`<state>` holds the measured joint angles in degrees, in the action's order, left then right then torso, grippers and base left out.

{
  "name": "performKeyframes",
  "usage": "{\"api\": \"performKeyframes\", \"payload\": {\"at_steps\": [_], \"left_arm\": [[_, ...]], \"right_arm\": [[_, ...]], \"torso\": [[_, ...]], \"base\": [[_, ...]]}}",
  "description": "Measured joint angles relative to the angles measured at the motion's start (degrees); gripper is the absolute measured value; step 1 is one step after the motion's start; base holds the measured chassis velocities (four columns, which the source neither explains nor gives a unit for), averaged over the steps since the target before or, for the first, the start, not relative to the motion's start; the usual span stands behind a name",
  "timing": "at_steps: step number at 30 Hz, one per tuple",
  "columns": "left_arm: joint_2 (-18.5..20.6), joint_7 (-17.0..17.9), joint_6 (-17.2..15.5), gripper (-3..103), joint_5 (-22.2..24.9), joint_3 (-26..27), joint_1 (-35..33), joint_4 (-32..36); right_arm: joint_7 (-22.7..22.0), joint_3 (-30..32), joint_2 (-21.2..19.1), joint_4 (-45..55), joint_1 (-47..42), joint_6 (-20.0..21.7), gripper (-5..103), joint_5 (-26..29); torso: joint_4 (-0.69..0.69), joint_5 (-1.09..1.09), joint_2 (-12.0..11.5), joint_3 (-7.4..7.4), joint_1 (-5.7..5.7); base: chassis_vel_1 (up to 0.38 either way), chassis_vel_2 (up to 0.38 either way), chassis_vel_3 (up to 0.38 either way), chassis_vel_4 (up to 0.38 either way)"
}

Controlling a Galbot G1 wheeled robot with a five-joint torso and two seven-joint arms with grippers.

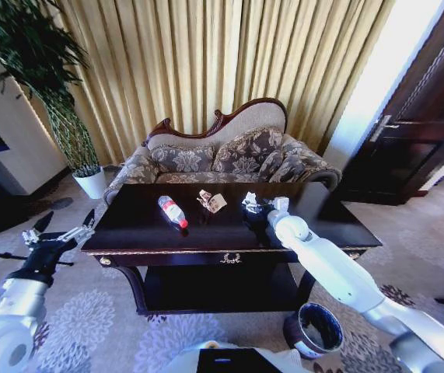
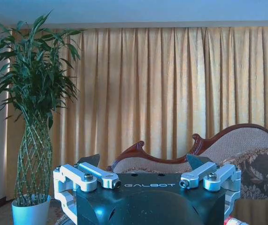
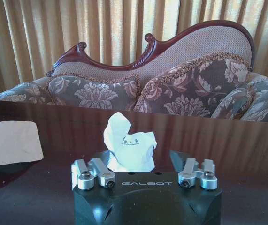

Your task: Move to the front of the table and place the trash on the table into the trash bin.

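The left hand [image 2: 143,164], fingers spread wide, faces gold pleated curtains [image 2: 171,93]. A braided bamboo plant in a white pot [image 2: 30,140] stands beside a carved wooden sofa [image 2: 227,150].

The head camera looks down over the table [image 1: 128,225]. Both wrist cameras look level toward the sofa [image 3: 171,75].

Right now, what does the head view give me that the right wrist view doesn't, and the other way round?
Head view alone: the bottle lying on the table, the trash bin on the floor by the table's near right corner, and the left gripper, open, off the table's left end.

Right wrist view alone: small print on the white paper piece, which sits between the open fingers of the right gripper.

Both: that paper, the wrapper, the sofa and the curtain.
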<state>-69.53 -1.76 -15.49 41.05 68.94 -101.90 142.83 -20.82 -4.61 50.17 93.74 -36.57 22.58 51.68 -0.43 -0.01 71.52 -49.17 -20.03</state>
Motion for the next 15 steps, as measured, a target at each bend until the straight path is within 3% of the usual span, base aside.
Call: {"api": "performKeyframes", "payload": {"at_steps": [2, 9, 13, 15], "left_arm": [[-0.01, -0.03, 0.01, 100, 0.01, -0.08, 0.04, 0.01], [-0.09, -0.07, 0.06, 100, 0.01, -0.18, 0.10, -0.14], [0.09, -0.09, 0.12, 100, 0.01, -0.17, 0.24, -0.50], [0.11, -0.10, 0.14, 100, 0.01, -0.17, 0.33, -0.59]], "right_arm": [[0.03, -0.04, 0.01, -0.23, 0.05, -0.07, 65, -0.01], [0.15, -0.32, 0.33, -0.66, 0.05, -0.31, 43, -0.22], [0.22, -0.80, 0.57, -1.14, 0.42, -1.22, 21, -0.36], [0.24, -0.92, 0.59, -1.25, 0.55, -1.36, 21, -0.37]], "torso": [[0.00, 0.00, 0.00, 0.00, 0.00], [0.00, 0.00, 0.00, 0.00, 0.00], [0.00, 0.00, 0.00, 0.00, 0.00], [0.00, 0.00, 0.00, 0.00, 0.00]], "base": [[0.000, 0.000, 0.000, 0.000], [0.000, 0.000, 0.000, 0.000], [0.000, 0.000, 0.000, 0.000], [0.000, 0.000, 0.000, 0.000]]}}
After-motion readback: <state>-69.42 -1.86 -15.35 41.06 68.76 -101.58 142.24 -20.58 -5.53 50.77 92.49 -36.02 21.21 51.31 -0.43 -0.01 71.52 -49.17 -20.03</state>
